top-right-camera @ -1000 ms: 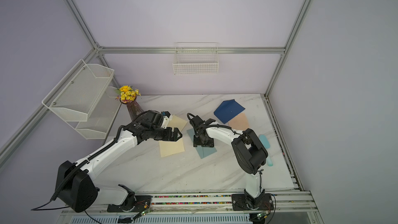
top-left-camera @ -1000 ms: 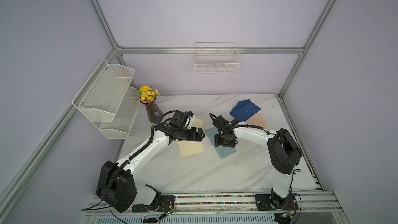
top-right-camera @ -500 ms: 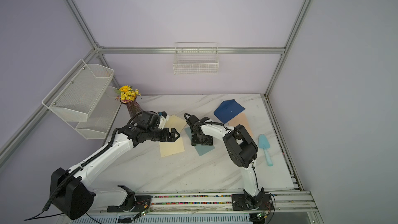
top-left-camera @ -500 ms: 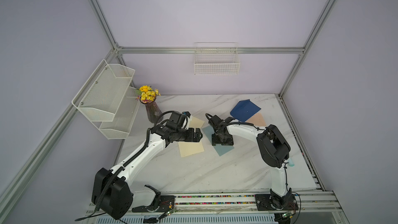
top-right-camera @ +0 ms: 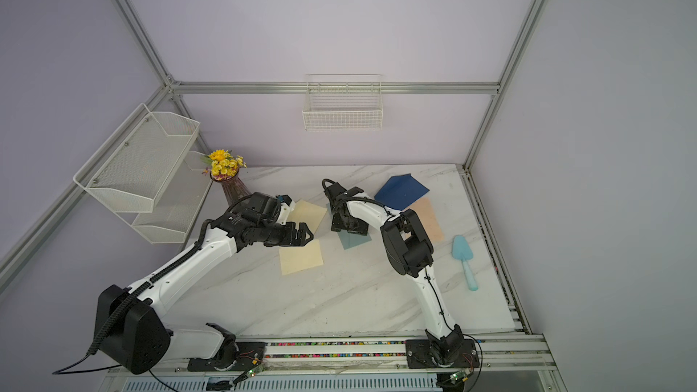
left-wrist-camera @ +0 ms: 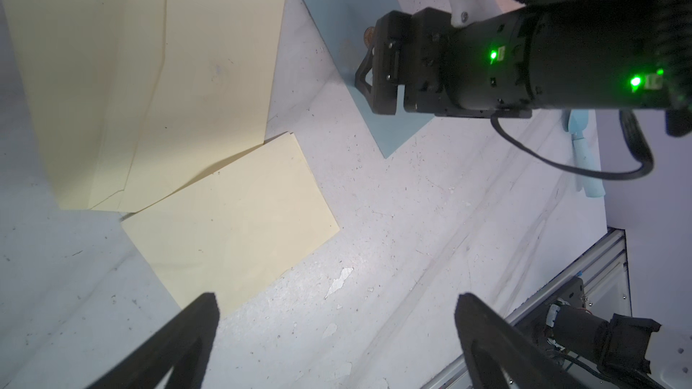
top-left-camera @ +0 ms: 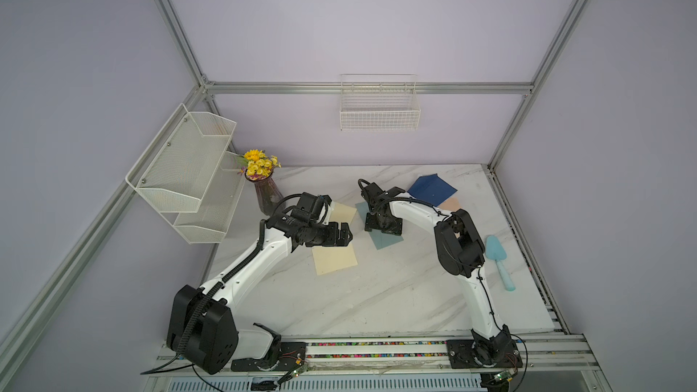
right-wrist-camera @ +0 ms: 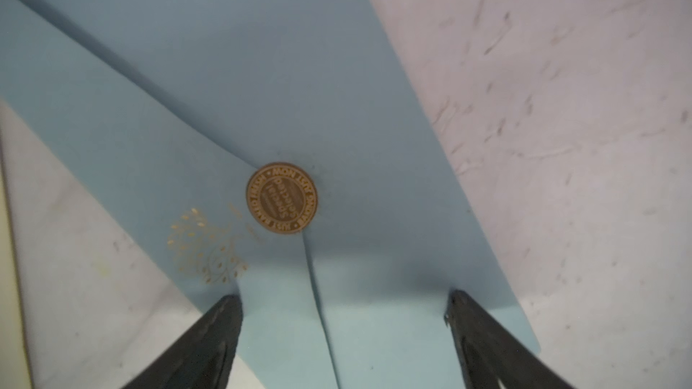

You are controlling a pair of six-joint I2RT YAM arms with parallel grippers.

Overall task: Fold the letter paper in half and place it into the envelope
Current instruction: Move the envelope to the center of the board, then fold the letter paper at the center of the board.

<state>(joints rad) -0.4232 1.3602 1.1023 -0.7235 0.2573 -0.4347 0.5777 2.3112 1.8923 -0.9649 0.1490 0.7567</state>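
Left gripper (left-wrist-camera: 335, 297) spread wide, nothing held, hovering above the table (top-left-camera: 377, 296). Directly under and just ahead of it: cream rectangular paper sheet (left-wrist-camera: 232, 218), flat on the table, untouched by either finger. Looks already folded in half, judging by the doubled edge at one corner; not certain. Just beyond the sheet from that gripper, one corner overlapping it: cream paper envelope (left-wrist-camera: 149, 69), flat and creased, with nothing visibly inserted. Cannot tell whether the flap is open. Right gripper (right-wrist-camera: 342, 295) also spread wide and empty, pointing down over a light blue paper envelope (right-wrist-camera: 337, 106), flap closed with a round gold sticker seal (right-wrist-camera: 281, 198) just ahead of the fingertips. Cannot tell if the tips touch the paper. Progress call: fold probably done, insertion not done. Left to do: pick up the cream sheet, open or hold the cream envelope's mouth, slide the sheet in. Well beyond the right gripper and probably not part of this: dark blue envelope (top-left-camera: 432, 189), peach paper sheet (top-left-camera: 450, 204), teal plastic scoop (top-left-camera: 497, 258).
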